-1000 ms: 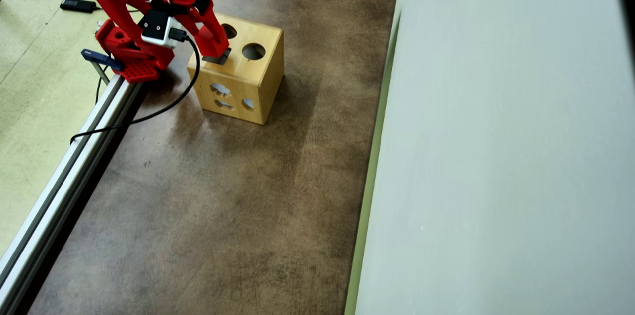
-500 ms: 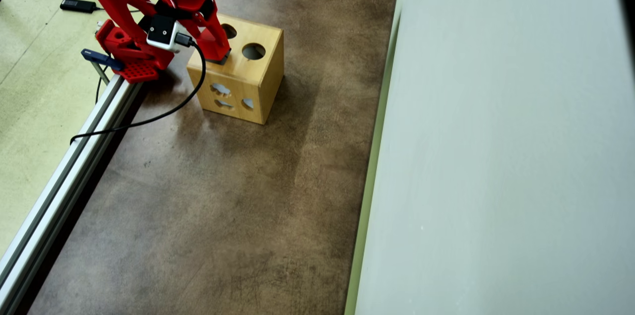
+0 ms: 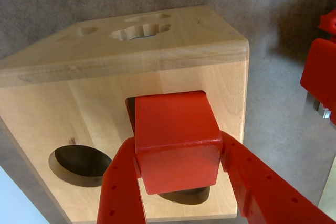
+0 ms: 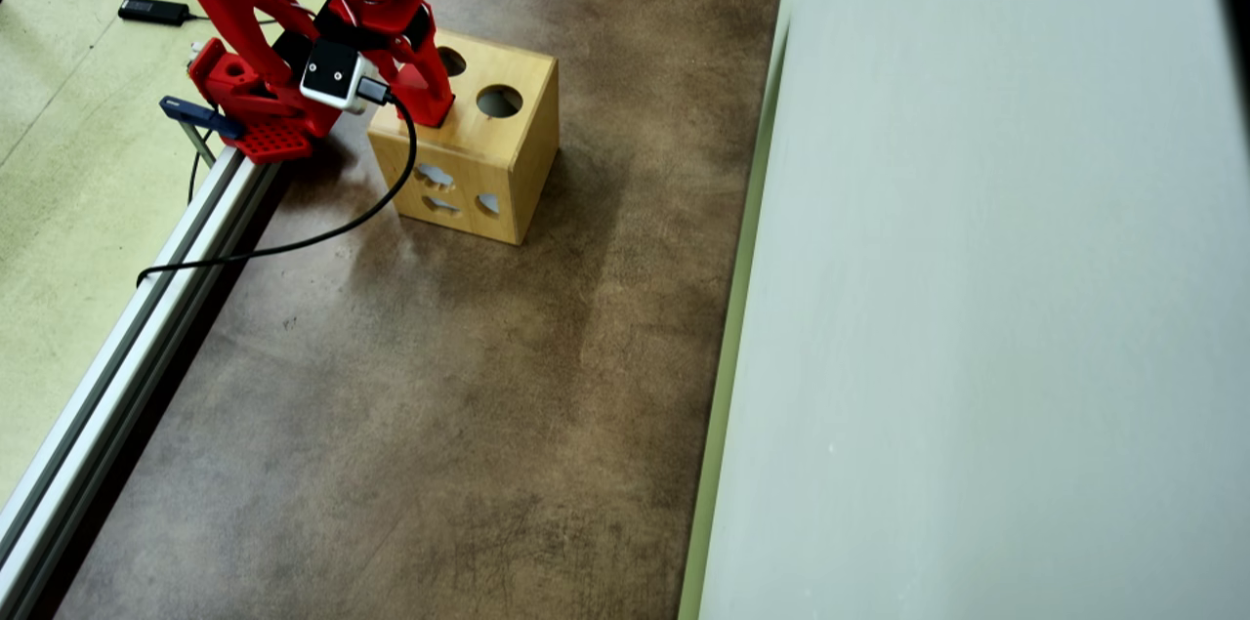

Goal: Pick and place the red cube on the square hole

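Red cube (image 3: pixel 176 139), pinched betw. fingers (image 3: pixel 122 187), hangs over square hole (image 3: pixel 130 109) in wooden box (image 3: pixel 157 51) at tabletop's (image 4: pixel 439 386) 11 o'clock, overhead view; square edges w/ cut-out, lower straight before release.

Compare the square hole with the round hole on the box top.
The square hole has straight edges; the round hole has a curved rim. In the wrist view the square hole is mostly hidden behind the red cube held by the gripper, while the round hole lies open and uncovered. Both are dark cut-outs in the same face of the wooden box.
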Controlling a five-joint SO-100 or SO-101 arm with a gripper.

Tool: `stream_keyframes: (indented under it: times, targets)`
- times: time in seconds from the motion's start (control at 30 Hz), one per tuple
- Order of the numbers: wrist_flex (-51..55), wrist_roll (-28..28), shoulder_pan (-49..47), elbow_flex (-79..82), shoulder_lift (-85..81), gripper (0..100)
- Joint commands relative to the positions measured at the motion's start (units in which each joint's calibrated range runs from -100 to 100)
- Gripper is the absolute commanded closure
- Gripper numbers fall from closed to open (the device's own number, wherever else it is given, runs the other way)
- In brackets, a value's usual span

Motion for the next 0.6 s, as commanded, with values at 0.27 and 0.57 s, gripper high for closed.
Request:
stream_keyframes:
  times: [0.27,0.57]
  targets:
    - [0.49,0.39,-0.18,0.06,-0.18,99]
    - [0.49,0.39,0.04,0.06,-0.27,99]
